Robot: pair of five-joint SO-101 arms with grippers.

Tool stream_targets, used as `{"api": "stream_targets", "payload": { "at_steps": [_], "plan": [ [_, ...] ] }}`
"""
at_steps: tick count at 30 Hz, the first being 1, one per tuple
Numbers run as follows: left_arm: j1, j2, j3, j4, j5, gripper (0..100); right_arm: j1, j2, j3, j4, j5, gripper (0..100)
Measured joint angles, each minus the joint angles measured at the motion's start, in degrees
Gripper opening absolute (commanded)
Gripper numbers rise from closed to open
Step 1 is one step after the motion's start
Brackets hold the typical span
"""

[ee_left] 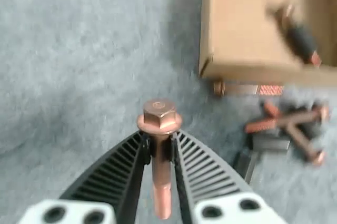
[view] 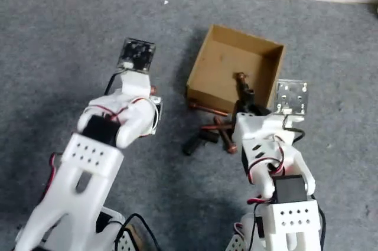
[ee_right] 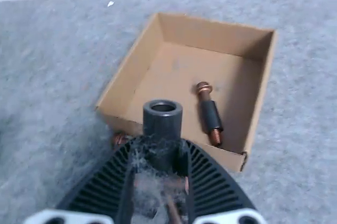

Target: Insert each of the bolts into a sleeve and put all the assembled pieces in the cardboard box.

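The left claw [ee_left: 159, 140] is clamping tight on a copper bolt [ee_left: 159, 117], gripping the shank just under the hex head, so the head is poking out past the fingertips. It is hanging over the grey counter [ee_left: 79, 50], well to the left of the cardboard box [ee_left: 247, 18] as seen from above and not touching it.

The right claw [ee_right: 162, 145] is squeezing a dark sleeve [ee_right: 163, 114], whose open bore is showing at the free end. It is held up in the air by the box's near wall.

Inside the box, one assembled piece [ee_right: 209, 113] is lying flat on the floor near the right-hand wall. It is a bolt pushed through a black sleeve, with the head and the threaded tip sticking out at either end.

Outside the box, a single bolt [ee_left: 247, 89] is lying along the foot of the near wall, just beside it. A little further out from that wall, a few loose bolts [view: 217, 128] are lying crossed over one another. Loose sleeves [view: 198, 140] are lying among them on the side away from the box.
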Motion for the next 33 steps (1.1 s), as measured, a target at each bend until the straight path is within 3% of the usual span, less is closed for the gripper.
{"api": "stream_targets", "payload": {
  "at_steps": [8,18,25,33],
  "plan": [
    [0.00,-14.42,9.23,-12.92,1.23,1,-1.14,0.00,0.26,0.00,0.00,0.6],
    [0.00,-24.97,9.41,-13.89,13.19,1,-1.23,0.00,0.26,0.00,0.09,0.6],
    [0.00,-25.93,9.41,-13.89,16.70,1,-1.32,-0.79,0.44,0.00,0.09,0.6],
    [0.00,-27.96,9.41,-13.89,18.73,1,-4.22,-15.03,9.23,0.00,2.11,0.6]
  ]
}}
